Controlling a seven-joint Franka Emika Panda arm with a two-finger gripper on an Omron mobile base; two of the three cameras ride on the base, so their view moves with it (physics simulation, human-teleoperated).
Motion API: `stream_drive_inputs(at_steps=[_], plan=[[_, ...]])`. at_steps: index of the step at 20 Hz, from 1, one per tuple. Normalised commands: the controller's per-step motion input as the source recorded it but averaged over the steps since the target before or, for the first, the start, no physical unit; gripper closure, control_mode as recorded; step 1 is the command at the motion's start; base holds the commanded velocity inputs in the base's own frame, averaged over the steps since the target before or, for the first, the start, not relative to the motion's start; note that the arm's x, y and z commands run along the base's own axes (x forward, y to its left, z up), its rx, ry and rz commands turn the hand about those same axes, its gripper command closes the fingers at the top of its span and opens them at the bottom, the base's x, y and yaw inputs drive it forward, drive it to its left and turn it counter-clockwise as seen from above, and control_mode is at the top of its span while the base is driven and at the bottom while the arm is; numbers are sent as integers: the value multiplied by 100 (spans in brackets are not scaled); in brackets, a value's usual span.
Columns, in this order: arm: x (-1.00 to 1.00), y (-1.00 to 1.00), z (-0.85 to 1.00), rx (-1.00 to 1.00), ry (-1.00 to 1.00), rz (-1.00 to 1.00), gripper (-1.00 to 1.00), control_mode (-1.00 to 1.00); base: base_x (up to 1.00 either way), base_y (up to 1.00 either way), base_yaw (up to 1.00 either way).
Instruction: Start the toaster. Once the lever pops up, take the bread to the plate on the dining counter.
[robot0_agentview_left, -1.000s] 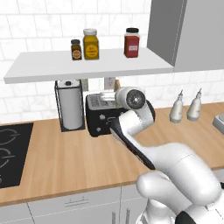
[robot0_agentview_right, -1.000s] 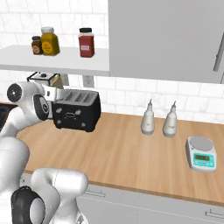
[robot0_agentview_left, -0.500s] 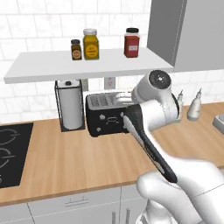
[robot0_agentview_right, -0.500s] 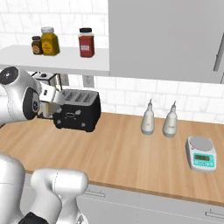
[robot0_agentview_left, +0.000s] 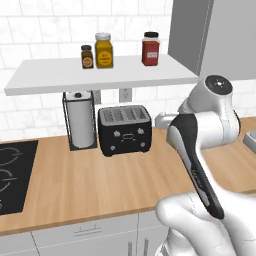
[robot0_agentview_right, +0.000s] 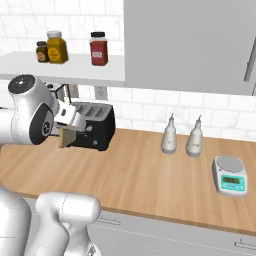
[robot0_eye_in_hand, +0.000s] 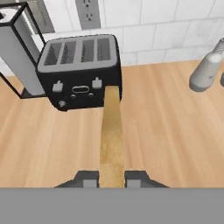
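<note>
The gripper (robot0_eye_in_hand: 112, 178) was seen closed on the bread (robot0_eye_in_hand: 111, 135), the thin golden-tan slice being pinched edge-on between the two finger tips and projecting straight out ahead of them. In the right base view the same slice (robot0_agentview_right: 66, 137) was held clear of the counter (robot0_agentview_right: 150, 175), just in front of the toaster. Beyond the tip of the slice stood the toaster (robot0_eye_in_hand: 81, 72), black and boxy, its four slots showing nothing inside from above and its white knobs facing the gripper. To the far side of the toaster from the bottles, a wire paper-towel holder (robot0_agentview_left: 80, 122) was placed just beside it, and away on the other side a pair of grey bottles (robot0_agentview_right: 182, 137) was set near the tiled wall. Above all this a white shelf (robot0_agentview_left: 100, 75) carrying three spice jars was fixed. The toasting and the lifting-out were judged done, since the bread was already out and in the grip. What was left was judged to be the carry to the dining counter and the setting of the slice on the plate.
</note>
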Motion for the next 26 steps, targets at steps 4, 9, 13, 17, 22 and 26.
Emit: stream_drive_inputs(at_steps=[4, 9, 13, 17, 22, 26], plan=[[-71, -27, 0, 0, 2, -3, 100, -100, 0, 0, 0], [-88, -12, 0, 0, 0, -5, 100, -100, 0, 0, 0], [-36, 0, 0, 0, 1, -7, 100, 100, -10, 0, -3], [0, 0, 0, 0, 0, 0, 100, 100, -82, -3, -24], [0, 0, 0, 0, 0, 0, 100, 100, -78, -19, -62], [0, 0, 0, 0, 0, 0, 100, 100, -7, -11, -89]])
